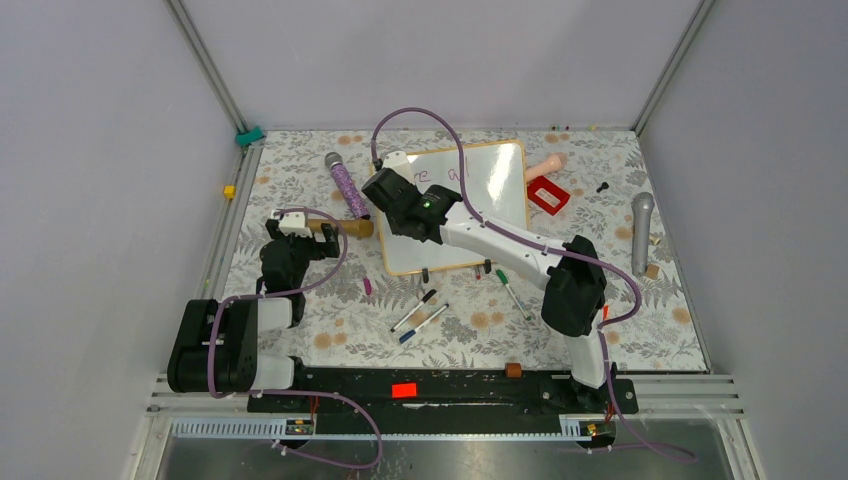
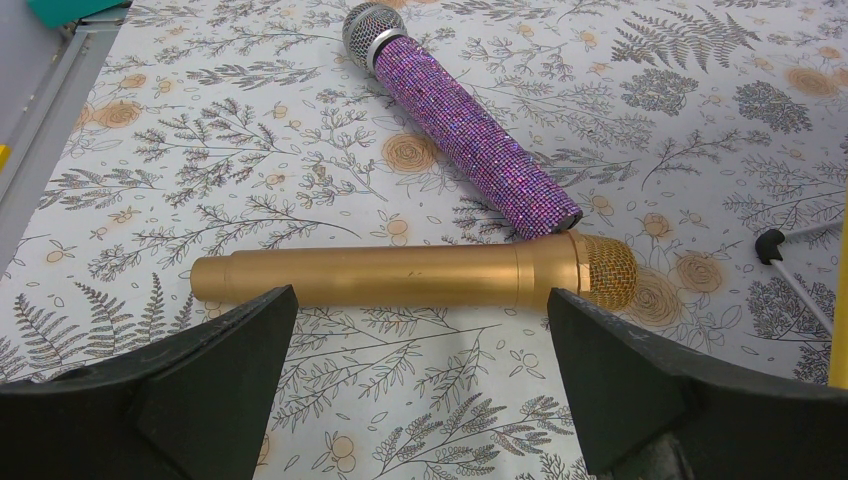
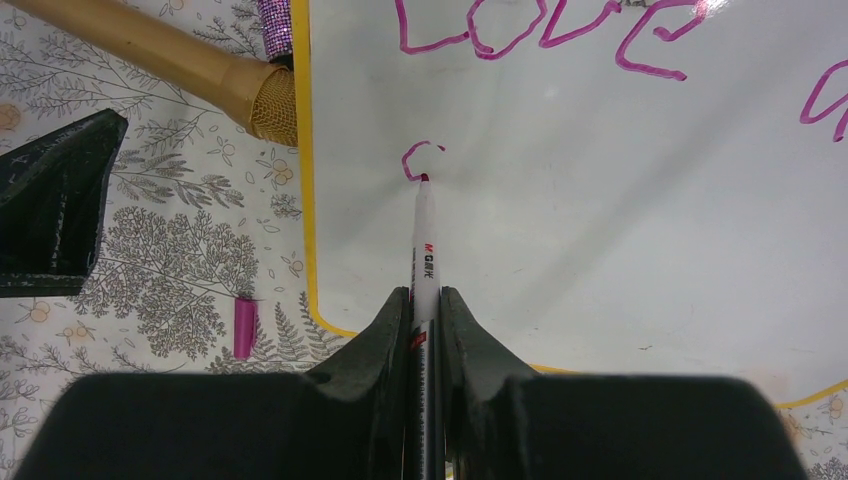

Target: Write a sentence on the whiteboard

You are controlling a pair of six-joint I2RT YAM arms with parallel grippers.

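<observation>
The whiteboard [image 1: 495, 215] [image 3: 600, 230] lies at the middle back of the table, yellow-framed. The sentence [image 3: 545, 30] in purplish-pink reads "Love" on the top line, with the start of another word at the right edge. Below it, near the left frame, is a short hooked stroke [image 3: 418, 152]. My right gripper [image 3: 426, 292] [image 1: 388, 192] is shut on a white marker [image 3: 425, 235], whose tip touches the board at the end of that stroke. My left gripper [image 2: 420, 300] [image 1: 305, 238] is open, low over the floral cloth, just short of a gold microphone [image 2: 400, 277], holding nothing.
A purple glitter microphone [image 2: 470, 135] [image 1: 345, 185] lies angled against the gold one's head. A pink cap [image 3: 244, 328] sits left of the board's near corner. Loose markers [image 1: 420, 312] and a green pen [image 1: 512, 292] lie in front. A red box [image 1: 547, 195] and a grey microphone [image 1: 641, 232] are at the right.
</observation>
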